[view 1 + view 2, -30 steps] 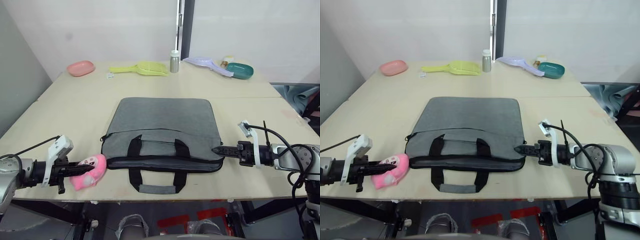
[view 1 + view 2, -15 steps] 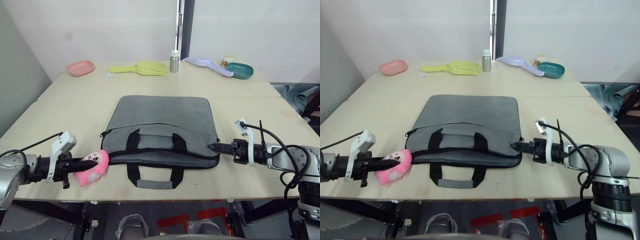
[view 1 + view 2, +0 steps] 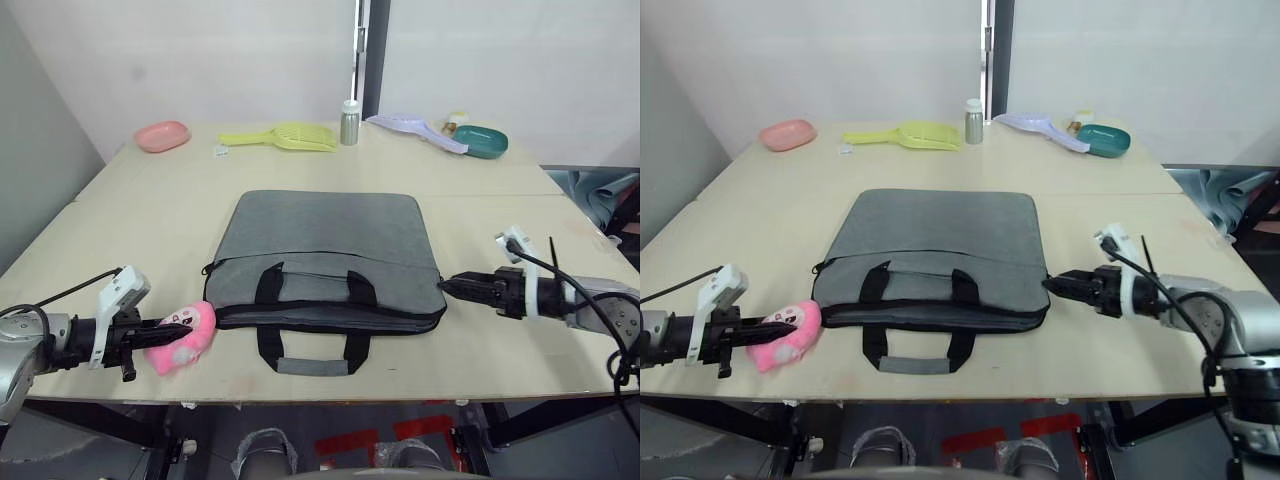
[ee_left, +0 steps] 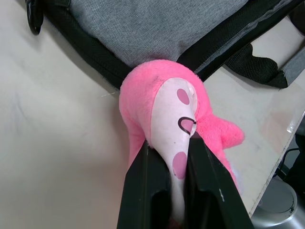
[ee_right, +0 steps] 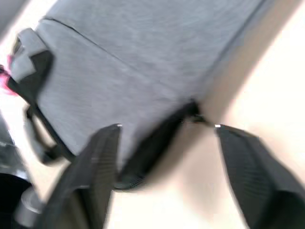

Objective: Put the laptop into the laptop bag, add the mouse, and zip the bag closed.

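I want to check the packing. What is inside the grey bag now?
The bag lies flat on the table with its mouth almost shut, so its contents are covered. Outside, the left gripper holds a pink plush toy against its corner.

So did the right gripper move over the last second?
Yes. The right gripper first pushed in against the laptop bag corner, then backed away toward the table's right edge; its fingers now stand open just off that corner.
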Controlling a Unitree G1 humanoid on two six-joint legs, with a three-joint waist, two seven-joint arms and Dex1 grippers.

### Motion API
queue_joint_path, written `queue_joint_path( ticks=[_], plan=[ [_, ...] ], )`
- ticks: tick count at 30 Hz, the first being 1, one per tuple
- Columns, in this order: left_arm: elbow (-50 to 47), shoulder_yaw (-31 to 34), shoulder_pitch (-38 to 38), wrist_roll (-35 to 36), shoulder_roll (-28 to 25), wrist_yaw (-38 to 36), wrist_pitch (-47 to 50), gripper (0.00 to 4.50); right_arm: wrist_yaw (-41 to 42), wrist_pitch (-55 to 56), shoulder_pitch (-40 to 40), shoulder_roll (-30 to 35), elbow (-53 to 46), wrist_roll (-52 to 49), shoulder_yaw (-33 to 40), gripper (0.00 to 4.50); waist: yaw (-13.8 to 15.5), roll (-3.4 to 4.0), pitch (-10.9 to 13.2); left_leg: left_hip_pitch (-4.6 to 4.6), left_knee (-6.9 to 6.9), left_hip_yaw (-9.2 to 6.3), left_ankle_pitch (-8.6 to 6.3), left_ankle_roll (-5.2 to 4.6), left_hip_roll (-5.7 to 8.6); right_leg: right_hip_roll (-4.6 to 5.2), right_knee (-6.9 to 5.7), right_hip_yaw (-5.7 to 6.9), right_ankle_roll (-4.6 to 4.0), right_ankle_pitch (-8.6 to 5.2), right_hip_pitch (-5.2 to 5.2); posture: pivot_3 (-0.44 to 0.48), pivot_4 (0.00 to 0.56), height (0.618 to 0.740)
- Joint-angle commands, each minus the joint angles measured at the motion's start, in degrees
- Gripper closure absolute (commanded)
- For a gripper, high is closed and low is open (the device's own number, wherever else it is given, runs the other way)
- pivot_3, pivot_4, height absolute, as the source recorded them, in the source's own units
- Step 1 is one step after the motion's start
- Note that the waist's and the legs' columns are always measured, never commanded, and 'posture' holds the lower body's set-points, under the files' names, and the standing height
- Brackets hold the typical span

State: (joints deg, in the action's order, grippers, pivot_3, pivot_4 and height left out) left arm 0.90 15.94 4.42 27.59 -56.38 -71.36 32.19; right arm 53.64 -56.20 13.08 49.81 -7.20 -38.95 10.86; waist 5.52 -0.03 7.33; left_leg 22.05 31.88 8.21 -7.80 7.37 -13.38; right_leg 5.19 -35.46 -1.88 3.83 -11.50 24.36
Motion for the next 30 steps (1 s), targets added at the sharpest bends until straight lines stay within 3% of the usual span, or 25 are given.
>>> queue_joint_path(
  ticks=[1,4,9,12,18,19,20,22,30],
  plan=[
    [-0.75,1.26,1.04,-0.35,-0.94,0.86,0.31,4.5,3.86,11.15,2.83,0.68,0.87,4.27,-1.19,0.07,-0.25,-0.01,0.0,0.0,0.0,0.01,0.0,0.0,0.0,0.0,0.0,0.0,0.0,0.0,0.0,0.0,0.15,0.74],
    [-1.22,1.51,1.23,-0.24,-0.78,1.07,0.53,4.5,3.0,16.74,9.17,-3.64,1.3,5.71,-3.06,0.07,-1.14,0.0,0.0,-0.03,0.11,0.02,0.02,-0.03,-0.01,-0.01,-0.14,-0.05,0.0,0.0,0.02,0.0,0.15,0.74],
    [-1.26,0.92,0.61,-0.57,-0.89,1.28,0.63,4.5,5.16,24.47,18.34,-14.18,-0.71,8.81,-13.6,0.07,-1.45,-0.03,-0.04,-0.02,0.25,-0.04,0.05,-0.09,-0.02,-0.01,-0.43,-0.02,-0.01,0.01,0.06,0.0,0.15,0.74],
    [-0.64,-0.02,-0.52,-1.34,-1.18,1.05,-0.25,4.5,5.56,29.46,23.28,-22.37,4.14,11.72,-19.12,0.84,-1.47,-0.03,-0.03,0.03,0.3,-0.06,0.06,-0.1,-0.02,0.0,-0.42,0.01,-0.02,0.01,0.06,0.0,0.15,0.74],
    [0.33,-0.85,-3.03,-1.82,-1.62,0.68,-0.38,4.5,5.98,45.33,31.06,-33.72,23.46,22.19,-26.19,3.02,-0.85,-0.12,-0.05,0.33,0.45,-0.25,0.06,-0.11,0.01,0.05,-0.43,0.17,-0.05,0.03,0.13,0.0,0.15,0.74],
    [0.2,-0.66,-2.81,-1.79,-1.79,0.56,-0.4,4.5,5.77,47.72,32.34,-36.02,27.65,23.75,-27.24,3.56,-0.84,-0.12,-0.05,0.35,0.47,-0.28,0.06,-0.11,0.01,0.05,-0.43,0.19,-0.05,0.03,0.13,0.0,0.15,0.74],
    [0.04,-0.37,-2.49,-1.7,-1.96,0.45,-0.34,4.5,5.64,49.78,33.22,-37.86,31.02,25.17,-28.11,3.7,-0.99,-0.13,-0.06,0.35,0.47,-0.29,0.06,-0.11,0.01,0.05,-0.43,0.2,-0.06,0.03,0.13,0.0,0.15,0.74],
    [-0.15,0.16,-1.86,-1.65,-2.25,0.44,-0.41,4.5,5.99,52.36,34.17,-40.42,35.64,26.9,-28.84,4.42,-1.28,-0.13,-0.05,0.34,0.47,-0.34,0.06,-0.1,0.0,0.03,-0.51,0.23,-0.06,0.03,0.14,0.0,0.15,0.74],
    [-0.85,4.3,2.33,-1.42,-2.78,1.45,-0.21,4.5,5.15,58.79,33.53,-43.51,48.98,35.94,-32.79,4.47,-2.05,-0.28,-0.15,0.35,0.49,-0.45,0.05,-0.09,0.0,0.04,-0.5,0.32,-0.08,0.02,0.08,0.0,0.15,0.74]
  ],
)
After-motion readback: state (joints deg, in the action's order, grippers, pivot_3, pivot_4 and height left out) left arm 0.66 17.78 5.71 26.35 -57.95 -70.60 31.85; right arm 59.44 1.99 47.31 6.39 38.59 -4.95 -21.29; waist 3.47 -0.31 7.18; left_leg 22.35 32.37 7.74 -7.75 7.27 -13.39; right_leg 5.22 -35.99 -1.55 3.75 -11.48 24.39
